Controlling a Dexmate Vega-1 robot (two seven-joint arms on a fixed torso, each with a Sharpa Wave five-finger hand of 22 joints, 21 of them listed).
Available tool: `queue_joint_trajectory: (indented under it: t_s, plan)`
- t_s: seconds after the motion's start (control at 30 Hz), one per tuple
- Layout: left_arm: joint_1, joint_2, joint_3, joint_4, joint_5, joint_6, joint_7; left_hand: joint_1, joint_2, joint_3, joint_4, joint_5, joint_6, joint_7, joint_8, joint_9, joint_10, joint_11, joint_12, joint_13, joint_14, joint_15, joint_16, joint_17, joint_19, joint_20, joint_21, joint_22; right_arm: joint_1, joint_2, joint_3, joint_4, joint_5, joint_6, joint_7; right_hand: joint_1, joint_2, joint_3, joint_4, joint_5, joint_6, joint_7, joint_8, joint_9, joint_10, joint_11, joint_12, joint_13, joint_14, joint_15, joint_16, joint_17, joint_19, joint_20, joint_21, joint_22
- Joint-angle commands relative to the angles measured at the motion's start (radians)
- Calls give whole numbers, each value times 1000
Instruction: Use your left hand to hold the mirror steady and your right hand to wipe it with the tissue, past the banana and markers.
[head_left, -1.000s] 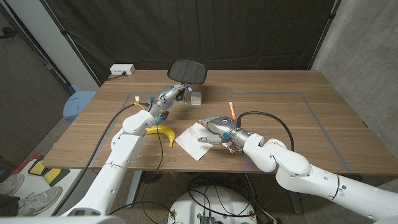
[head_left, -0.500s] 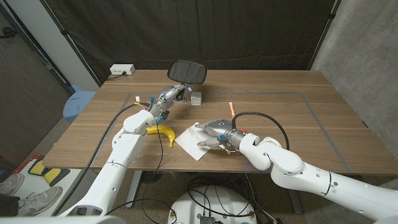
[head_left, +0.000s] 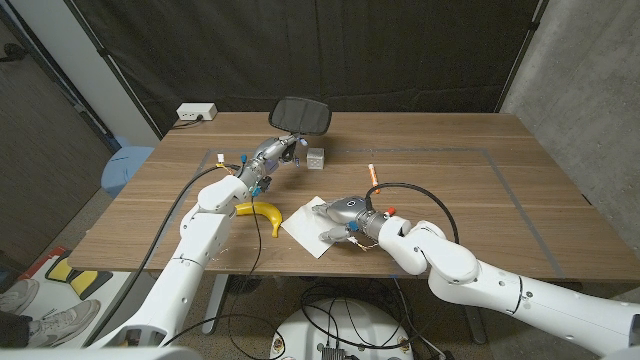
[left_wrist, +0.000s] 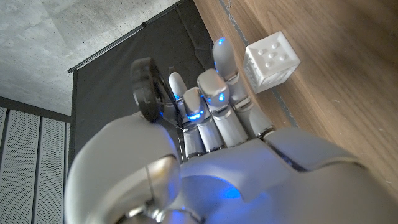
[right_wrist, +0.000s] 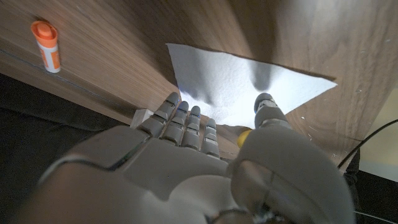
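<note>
Counter (head_left: 480, 190): wood-grain top, matte, with a thin taped rectangle outlining its middle.

Mirror (head_left: 301, 115): rounded-rectangle dark glass in a black frame, upright at 12 o'clock near the far edge. My left hand (head_left: 275, 152) is at its base, smooth silver shell, fingers (left_wrist: 219, 99) curled closed at the stand; whether they grip it I cannot tell.

Die (head_left: 317, 158): small pale cube with dimpled pips, just beside my left hand at its 3 o'clock.

Tissue (head_left: 313, 229): thin white square, soft fibrous surface, lying flat at 6 o'clock. My right hand (head_left: 340, 217) hovers over it, fingers (right_wrist: 186, 121) loosely spread, thumb apart, holding nothing.

Banana (head_left: 263, 214): curved, yellow, smooth, just beside the tissue at its 9 o'clock.

Marker (head_left: 375, 176): slim cylinder with orange cap, at 1 o'clock of my right hand.
</note>
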Motion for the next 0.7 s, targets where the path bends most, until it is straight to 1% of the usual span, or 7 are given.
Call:
queue_joint_trajectory:
  t_s: [0.03, 0.23, 0.37, 0.4, 0.5, 0.63, 0.7]
  plan:
    - [-5, -3, -6, 9, -4, -1, -8, -2, 7, 9, -3, -4, 8, -1, 9, 3, -34, -47, 3, 3, -4, 1, 11, 3, -7, -103, 13, -3, 20, 14, -39, 25, -74, -7, 37, 38, 0, 14, -3, 15, 45, -3, 19, 2, 42, -12, 17, 3, 83, -49, 20, 10, 46, -12, 24, 8]
    - [-6, -4, -8, 9, -6, 1, -10, -3, 7, 11, -3, -5, 10, 0, 10, -3, -32, -47, 3, 3, -5, 0, 16, 3, -7, -103, 18, -6, 17, 13, -47, 37, -104, -16, 40, 78, -8, 26, -5, 28, 100, -9, 33, 1, 114, -32, 33, 4, 168, -79, 43, 20, 80, -22, 48, 15]
    - [-9, -6, -6, 10, -6, 5, -11, -3, 7, 12, -3, -7, 10, 0, 9, -9, -34, -46, 3, 3, -5, 1, 19, 3, -7, -103, 20, -10, 11, 14, -51, 46, -131, -32, 37, 136, -17, 43, -5, 49, 198, -17, 57, -1, 212, -56, 43, 5, 258, -126, 75, 32, 127, -38, 83, 24]
    - [-10, -5, -6, 11, -4, 6, -11, -4, 7, 13, -3, -7, 8, 0, 11, -7, -34, -47, 3, 3, -6, 1, 21, 3, -7, -103, 23, -10, 9, 19, -55, 50, -148, -43, 41, 168, -11, 52, -9, 57, 248, -34, 69, -1, 252, -67, 48, 6, 292, -165, 91, 38, 145, -49, 96, 26]
    - [-13, -6, -5, 14, -4, 8, -13, -4, 8, 14, -4, -9, 8, 1, 10, -13, -33, -47, 3, 3, -7, 1, 23, 2, -8, -103, 24, -14, 1, 21, -57, 62, -169, -53, 19, 233, -10, 46, -12, 65, 355, -46, 93, -2, 340, -86, 60, 8, 353, -187, 141, 65, 166, -61, 120, 33]
    - [-17, -6, -2, 16, 0, 13, -14, -4, 8, 16, -4, -10, 7, -1, 12, -13, -33, -47, 3, 3, -8, 1, 27, 2, -8, -103, 26, -18, -31, 2, -32, 82, -134, -25, -124, 358, 21, -8, -1, 52, 624, -87, 129, -1, 538, -101, 93, 21, 491, -201, 288, 168, 195, -82, 196, 59]
    - [-19, -6, -1, 18, 0, 15, -15, -5, 8, 17, -4, -11, 5, 0, 13, -13, -33, -47, 3, 3, -9, 1, 28, 2, -8, -104, 29, -18, -49, -9, -12, 96, -97, 3, -217, 390, 31, -44, 11, 33, 752, -90, 144, 1, 660, -107, 133, 42, 557, -199, 360, 227, 208, -87, 245, 77]
